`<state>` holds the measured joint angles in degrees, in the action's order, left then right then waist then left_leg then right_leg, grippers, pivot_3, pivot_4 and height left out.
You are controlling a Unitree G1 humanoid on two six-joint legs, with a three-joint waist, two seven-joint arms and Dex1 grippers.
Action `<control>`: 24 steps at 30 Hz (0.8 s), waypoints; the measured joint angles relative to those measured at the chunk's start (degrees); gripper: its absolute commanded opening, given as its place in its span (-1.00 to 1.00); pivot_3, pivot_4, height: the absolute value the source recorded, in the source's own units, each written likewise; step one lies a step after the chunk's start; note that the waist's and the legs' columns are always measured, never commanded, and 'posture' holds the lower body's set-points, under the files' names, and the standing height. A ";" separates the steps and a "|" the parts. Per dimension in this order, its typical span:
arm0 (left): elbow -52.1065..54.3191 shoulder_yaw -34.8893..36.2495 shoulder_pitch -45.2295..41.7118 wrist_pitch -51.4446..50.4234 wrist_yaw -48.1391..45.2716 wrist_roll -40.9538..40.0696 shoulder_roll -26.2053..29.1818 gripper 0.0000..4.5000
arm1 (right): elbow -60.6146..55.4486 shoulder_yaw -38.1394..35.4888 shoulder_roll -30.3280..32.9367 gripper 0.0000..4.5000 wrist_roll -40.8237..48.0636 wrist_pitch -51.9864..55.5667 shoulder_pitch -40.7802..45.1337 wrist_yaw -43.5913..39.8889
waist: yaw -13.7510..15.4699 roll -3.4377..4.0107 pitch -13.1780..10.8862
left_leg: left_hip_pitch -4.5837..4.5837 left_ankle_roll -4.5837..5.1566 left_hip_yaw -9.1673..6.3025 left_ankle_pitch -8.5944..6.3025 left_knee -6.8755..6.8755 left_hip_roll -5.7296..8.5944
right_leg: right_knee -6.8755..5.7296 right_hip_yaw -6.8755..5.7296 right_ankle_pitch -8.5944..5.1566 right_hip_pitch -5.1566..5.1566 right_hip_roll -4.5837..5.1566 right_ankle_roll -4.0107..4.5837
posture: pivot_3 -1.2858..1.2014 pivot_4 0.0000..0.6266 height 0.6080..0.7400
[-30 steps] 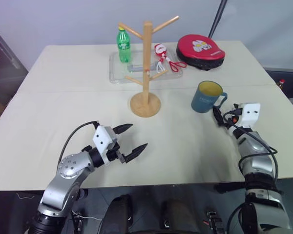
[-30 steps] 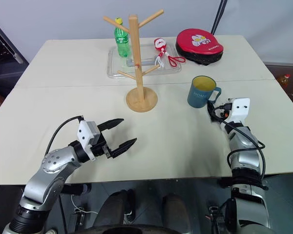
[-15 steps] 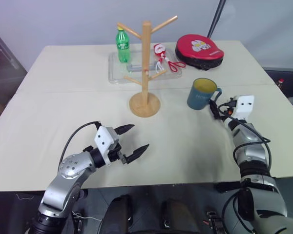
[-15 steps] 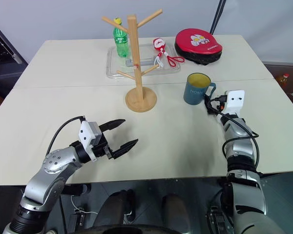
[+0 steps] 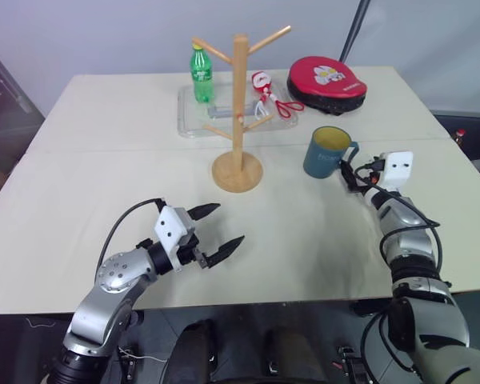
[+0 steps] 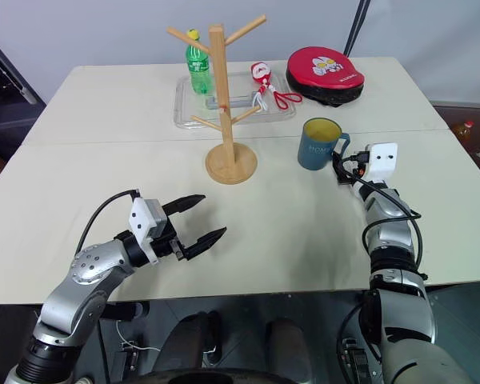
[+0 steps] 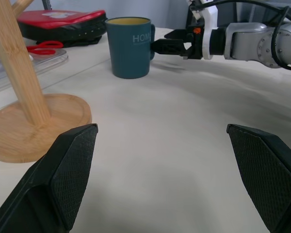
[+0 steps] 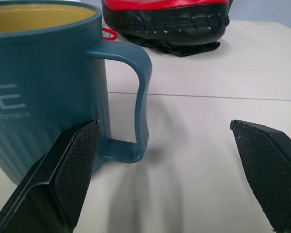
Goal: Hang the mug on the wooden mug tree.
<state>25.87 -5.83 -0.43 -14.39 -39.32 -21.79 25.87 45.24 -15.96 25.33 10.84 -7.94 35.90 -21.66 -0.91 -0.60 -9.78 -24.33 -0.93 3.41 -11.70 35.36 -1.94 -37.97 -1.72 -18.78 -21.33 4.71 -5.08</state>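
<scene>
The mug (image 5: 326,154) stood upright on the table (image 5: 104,184), at about three o'clock from the wooden mug tree (image 5: 238,120) and well apart from its round base, its handle turned toward the right gripper (image 6: 338,166). That gripper lay level just beside the handle, fingers spread wide and grasping nothing; from the head views its black fingers were mostly lost behind cable and the white wrist block. The right wrist view gave what the head views could not: the handle loop sat between the two open fingers (image 8: 63,174), nearer one of them, with a clear gap to the other, and pale lettering ran across the mug's teal side below its yellow interior. The left wrist view showed the mug from the opposite side, with the right gripper's tips meeting its handle region, and the tree's post and disc base close by. The left gripper (image 5: 214,234) hovered low over the near table at about seven o'clock from the tree, fingers apart and empty. Beyond the tree a clear tray (image 5: 194,124) held a green bottle (image 5: 202,75) and red-handled scissors (image 5: 282,106), with a red case (image 5: 326,82) at one o'clock
</scene>
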 measured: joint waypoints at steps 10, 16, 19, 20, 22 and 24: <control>0.00 0.00 -0.86 -0.16 -0.07 -0.01 0.07 1.00 | 4.16 0.00 0.11 0.98 -1.03 -1.30 3.29 0.26 | 0.01 0.00 0.00 | 0.00 0.00 0.00 0.00 0.01 0.00 | 0.00 0.00 0.00 0.00 0.00 0.00 | 0.03 -0.52 0.95; 0.00 0.00 -0.96 -0.38 0.00 -0.01 0.13 1.00 | 10.41 0.12 0.12 0.98 -1.58 -2.05 6.65 -0.19 | -0.11 0.00 0.00 | 0.00 -0.01 0.00 0.01 0.01 0.00 | -0.02 0.00 0.00 0.00 -0.01 0.00 | 0.03 -0.52 0.95; 0.02 0.02 -0.97 -0.39 0.06 -0.01 0.22 1.00 | 12.98 0.12 0.11 0.75 -1.56 -2.87 8.12 -1.44 | -0.09 0.00 0.00 | 0.00 -0.01 0.01 0.01 0.01 -0.01 | -0.01 0.00 0.00 0.00 -0.01 0.00 | 0.03 -0.52 0.95; 0.03 0.02 -0.97 -0.39 0.08 -0.01 0.26 1.00 | 13.53 0.12 0.10 0.59 -1.54 -3.33 8.35 -2.07 | -0.06 0.00 0.00 | 0.00 -0.01 0.01 0.01 0.01 -0.01 | -0.01 0.00 0.00 0.00 -0.01 0.00 | 0.03 -0.52 0.95; 0.05 0.04 -0.89 -0.39 0.12 -0.01 0.47 1.00 | 14.38 0.08 0.06 0.15 -1.41 -4.10 8.74 -3.57 | -0.05 0.00 0.00 | 0.00 -0.01 0.01 0.01 0.01 -0.01 | -0.01 0.00 0.00 0.00 -0.01 0.00 | 0.03 -0.52 0.95; 0.06 0.04 -0.87 -0.39 0.21 -0.01 0.52 1.00 | 14.87 0.03 0.05 -0.33 -1.05 -4.71 9.00 -4.81 | -0.05 0.01 0.00 | 0.00 -0.01 0.01 0.01 0.01 -0.01 | -0.01 0.00 0.00 0.00 0.00 0.00 | 0.03 -0.52 0.95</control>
<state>25.93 -5.79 -1.30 -14.77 -39.11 -21.79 26.39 60.10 -15.93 25.37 9.79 -12.65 44.90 -26.47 -0.96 -0.59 -9.78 -24.33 -0.94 3.42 -11.69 35.37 -1.94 -37.98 -1.72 -18.78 -21.33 4.70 -5.08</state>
